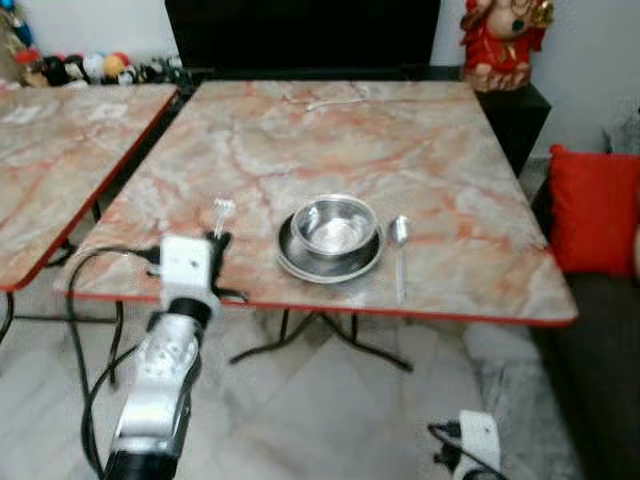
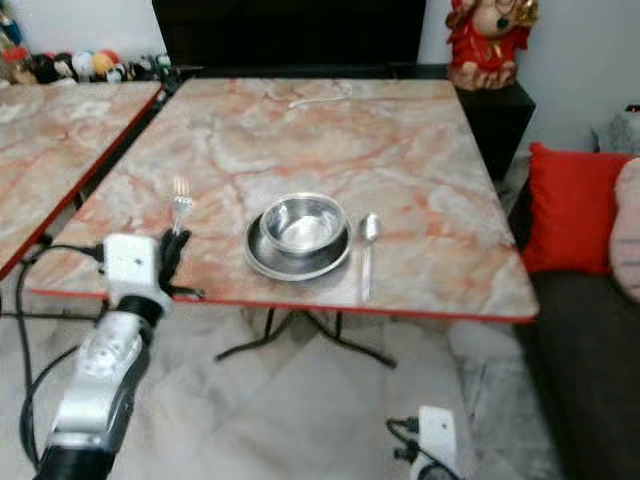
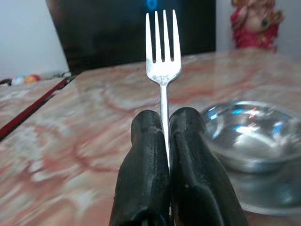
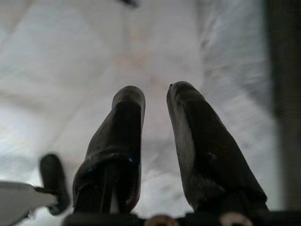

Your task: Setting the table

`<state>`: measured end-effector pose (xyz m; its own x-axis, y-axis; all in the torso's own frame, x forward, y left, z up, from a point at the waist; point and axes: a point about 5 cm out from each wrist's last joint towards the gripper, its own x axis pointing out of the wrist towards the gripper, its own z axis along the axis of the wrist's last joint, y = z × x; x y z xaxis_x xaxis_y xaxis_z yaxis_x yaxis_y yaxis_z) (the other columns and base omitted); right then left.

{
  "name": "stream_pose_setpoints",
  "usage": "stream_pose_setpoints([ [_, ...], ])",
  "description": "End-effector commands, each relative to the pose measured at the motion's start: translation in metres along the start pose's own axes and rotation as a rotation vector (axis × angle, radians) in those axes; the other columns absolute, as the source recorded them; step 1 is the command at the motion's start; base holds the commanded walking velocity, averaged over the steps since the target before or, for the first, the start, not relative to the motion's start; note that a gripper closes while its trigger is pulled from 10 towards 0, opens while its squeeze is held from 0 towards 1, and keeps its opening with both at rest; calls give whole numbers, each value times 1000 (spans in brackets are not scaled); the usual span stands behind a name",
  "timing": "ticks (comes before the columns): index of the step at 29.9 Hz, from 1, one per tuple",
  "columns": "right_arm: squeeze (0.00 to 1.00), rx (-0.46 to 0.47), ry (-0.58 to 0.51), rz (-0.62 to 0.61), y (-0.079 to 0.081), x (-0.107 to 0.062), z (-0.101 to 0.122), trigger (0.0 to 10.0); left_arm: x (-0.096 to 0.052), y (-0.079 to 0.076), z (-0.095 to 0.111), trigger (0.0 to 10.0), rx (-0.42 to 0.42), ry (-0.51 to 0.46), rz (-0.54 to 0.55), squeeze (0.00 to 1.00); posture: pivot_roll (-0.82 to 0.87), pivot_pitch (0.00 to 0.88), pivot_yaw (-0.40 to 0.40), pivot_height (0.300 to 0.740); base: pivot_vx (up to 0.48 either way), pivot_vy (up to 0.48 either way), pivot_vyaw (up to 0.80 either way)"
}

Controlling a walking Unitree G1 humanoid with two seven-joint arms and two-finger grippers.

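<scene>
I have the left tool (image 3: 164, 123) clamped tight on a fork (image 3: 162, 52), its two black fingers (image 3: 143, 174) pressed together on the thin handle with the tines standing straight up above them. In the head views that tool sits at the lower left of the frame, over the near red edge of the marble surface (image 1: 400, 150), with the fork (image 1: 223, 212) poking up just beyond it. Near the middle of the frame a steel bowl (image 1: 334, 224) rests on a steel plate (image 1: 330, 262), and a spoon (image 1: 399, 250) lies flat just to the right of the plate, bowl end away from me. The fork is left of the plate, apart from it. My right tool (image 4: 155, 101) hangs low at the bottom right over the pale floor (image 4: 70, 61), its fingers a narrow gap apart and holding nothing.
</scene>
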<state>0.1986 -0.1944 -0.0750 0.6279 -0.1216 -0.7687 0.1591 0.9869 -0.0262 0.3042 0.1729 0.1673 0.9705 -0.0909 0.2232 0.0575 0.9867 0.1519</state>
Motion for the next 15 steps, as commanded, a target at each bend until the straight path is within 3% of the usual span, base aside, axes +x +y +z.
stream_pose_setpoints([
  [1,0,17,6,23,11,0,-3,10000,-3,8,-2,10000,12,18,20,0,23,55,26,740,0,-469,0],
  [10,0,15,-4,23,11,0,-1,10000,-4,5,-3,10000,14,22,4,0,21,59,19,740,0,-462,0],
  [15,0,13,-4,22,9,0,0,10000,-5,2,-3,10000,-2,23,-23,0,23,61,18,740,0,0,0],
])
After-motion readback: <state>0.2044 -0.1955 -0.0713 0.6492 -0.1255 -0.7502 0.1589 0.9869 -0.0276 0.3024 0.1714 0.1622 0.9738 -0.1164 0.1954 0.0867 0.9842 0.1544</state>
